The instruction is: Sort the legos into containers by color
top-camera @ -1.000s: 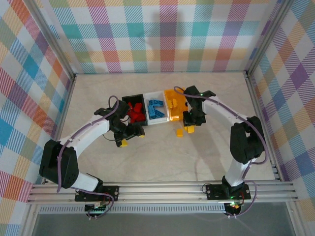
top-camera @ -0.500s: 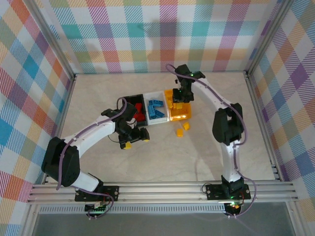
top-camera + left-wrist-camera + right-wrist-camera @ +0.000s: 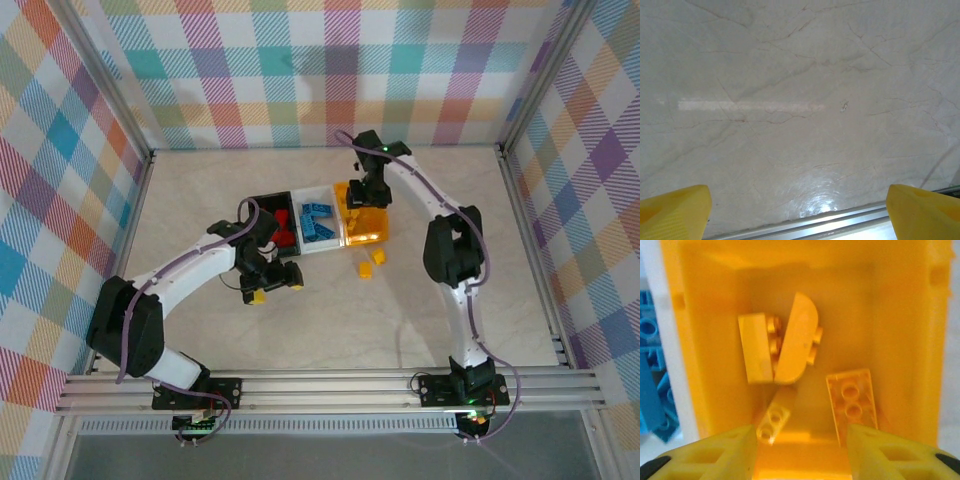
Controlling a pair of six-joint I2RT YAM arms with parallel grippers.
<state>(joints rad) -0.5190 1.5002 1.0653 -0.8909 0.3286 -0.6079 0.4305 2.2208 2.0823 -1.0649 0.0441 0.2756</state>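
Top view: the right arm has swung off the near side of the orange-yellow bin (image 3: 365, 236) and now stretches over its far end, right gripper (image 3: 369, 193) above the bin. The left arm has barely moved. The left gripper (image 3: 279, 274) hovers above the tabletop (image 3: 200, 200), just on the near side of the black bin (image 3: 258, 200). There's a small yellow bit (image 3: 257, 296) right beside it; brick or finger tip, can't tell. Red legos (image 3: 277, 228) are in the black bin, blue legos (image 3: 318, 220) in the white bin (image 3: 318, 250). Two loose yellow legos (image 3: 379, 257) lie on the tabletop, just near-side of the orange-yellow bin.

Left wrist: fingers (image 3: 672, 210) are wide apart with nothing between them, bare tabletop ahead, no brick in sight.

Right wrist: looking straight down into the orange-yellow bin. Four binned yellow legos (image 3: 756, 347) lie on its floor: a brick, a rounded piece leaning on it, and two flat plates nearer the camera. Fingers (image 3: 710, 455) are parted and hold nothing.

Read: empty fingers parted over the right-colour bin look like a yellow drop just made. Which piece it was, can't tell. Red and blue look sorted; at least the two loose yellows remain. Likely next step is going back for those.
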